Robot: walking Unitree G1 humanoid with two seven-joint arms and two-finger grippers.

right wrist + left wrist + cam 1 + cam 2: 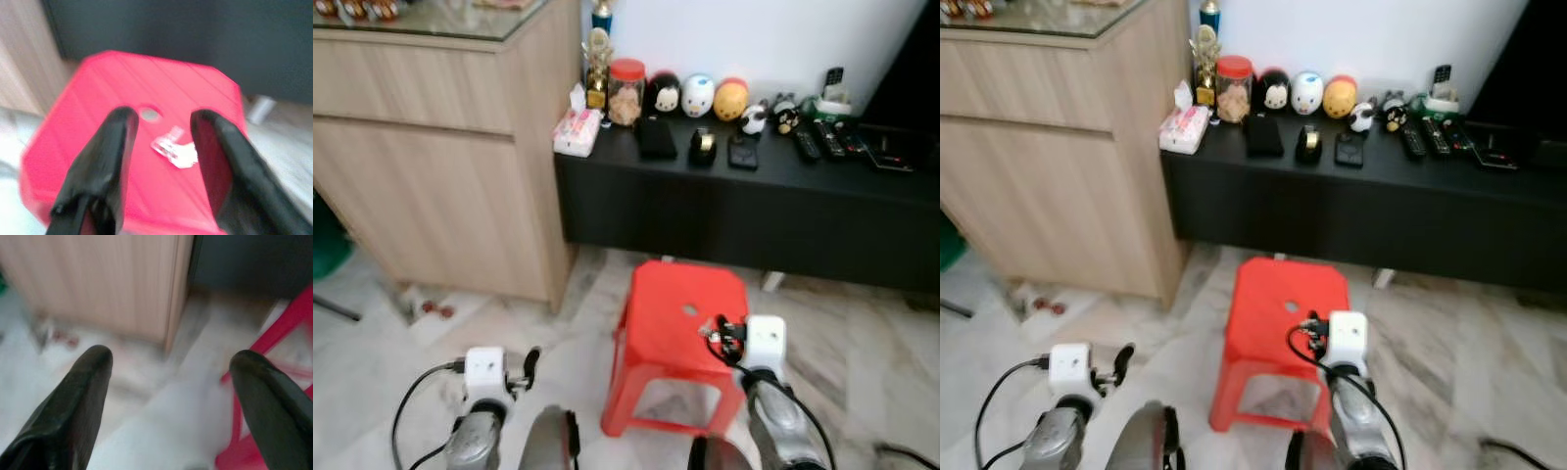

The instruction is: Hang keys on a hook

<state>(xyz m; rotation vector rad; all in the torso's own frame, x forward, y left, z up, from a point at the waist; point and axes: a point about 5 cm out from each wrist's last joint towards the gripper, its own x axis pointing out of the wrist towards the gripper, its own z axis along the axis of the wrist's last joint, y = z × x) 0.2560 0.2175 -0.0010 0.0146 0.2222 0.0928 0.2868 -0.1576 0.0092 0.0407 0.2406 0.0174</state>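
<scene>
A small bunch of silvery keys [173, 148] lies on top of a red plastic stool [671, 308], close to the round hole in its seat. My right gripper [164, 122] hovers just over the seat, open, with the keys showing between its two black fingers and lying apart from them. In the left eye view the same right gripper [728, 338] is over the stool's right part. My left gripper [530, 364] hangs low over the floor to the left of the stool, open and empty, its fingers [85, 382] spread wide.
A black low console [744, 201] runs behind the stool, carrying a jar, egg-shaped toys, remotes and a tissue pack [577, 132]. A tall wooden cabinet [440, 166] stands at the left. Pale marble floor [862, 343] surrounds the stool.
</scene>
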